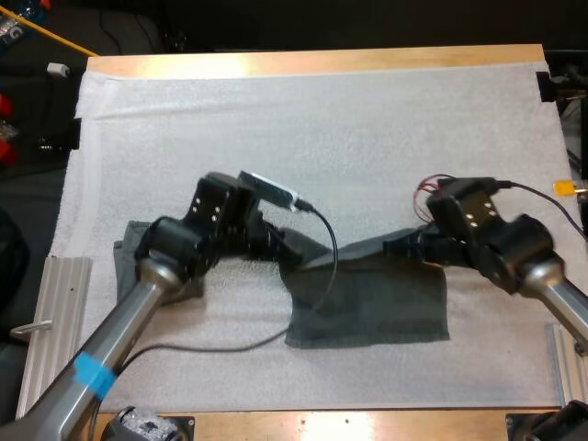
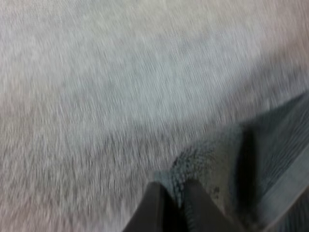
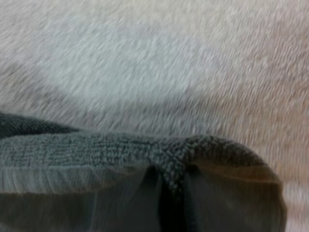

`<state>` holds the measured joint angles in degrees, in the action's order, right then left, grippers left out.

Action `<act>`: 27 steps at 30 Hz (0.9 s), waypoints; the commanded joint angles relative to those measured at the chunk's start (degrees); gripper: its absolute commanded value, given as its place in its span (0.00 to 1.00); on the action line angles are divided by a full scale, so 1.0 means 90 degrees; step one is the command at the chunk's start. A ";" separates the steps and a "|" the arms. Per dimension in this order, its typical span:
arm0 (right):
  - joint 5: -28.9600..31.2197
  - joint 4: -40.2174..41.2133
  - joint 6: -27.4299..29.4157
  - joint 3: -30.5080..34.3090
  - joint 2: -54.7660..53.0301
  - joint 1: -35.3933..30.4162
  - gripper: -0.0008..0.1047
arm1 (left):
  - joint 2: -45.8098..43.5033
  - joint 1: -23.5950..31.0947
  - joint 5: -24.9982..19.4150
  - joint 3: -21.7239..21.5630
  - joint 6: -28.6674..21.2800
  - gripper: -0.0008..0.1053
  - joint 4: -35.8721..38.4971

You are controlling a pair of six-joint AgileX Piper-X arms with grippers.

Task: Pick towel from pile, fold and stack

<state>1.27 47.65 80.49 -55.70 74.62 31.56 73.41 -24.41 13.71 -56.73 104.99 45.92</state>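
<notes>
A dark grey-green towel (image 1: 367,299) lies spread on the white mat in the middle front, its far edge lifted between both arms. My left gripper (image 1: 276,246) is shut on the towel's far left corner (image 2: 203,159); its fingers (image 2: 154,208) pinch the cloth from both sides. On the far right corner (image 3: 203,150) my right gripper (image 1: 409,243) is shut, the cloth bunched over its fingertips (image 3: 145,198). Another dark towel (image 1: 129,248) lies partly hidden under my left arm.
The white mat (image 1: 349,129) stretches wide behind the towel to the wooden far edge (image 1: 312,61). A ribbed metal rail (image 1: 50,322) sits off the mat's left side.
</notes>
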 commanded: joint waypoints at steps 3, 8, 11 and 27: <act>0.0167 -0.0412 -0.0230 0.0005 0.0319 -0.0089 0.01 | 0.0376 0.0268 0.0476 0.0003 -0.0017 0.01 -0.0376; 0.0170 -0.0710 -0.0401 0.0005 0.0781 -0.0415 0.01 | 0.0923 0.0554 0.0810 0.0003 0.0009 0.01 -0.0777; 0.0170 -0.0769 -0.0401 0.0005 0.0983 -0.0700 0.01 | 0.1205 0.0636 0.0841 0.0003 0.0010 0.01 -0.0949; -0.0324 -0.1613 -0.0350 0.0005 0.1487 -0.1459 0.01 | 0.1909 0.0659 0.0623 0.0003 0.0023 0.01 -0.2137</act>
<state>-1.05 33.65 77.15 -55.58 87.95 18.86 90.63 -18.58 19.80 -56.59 104.87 27.62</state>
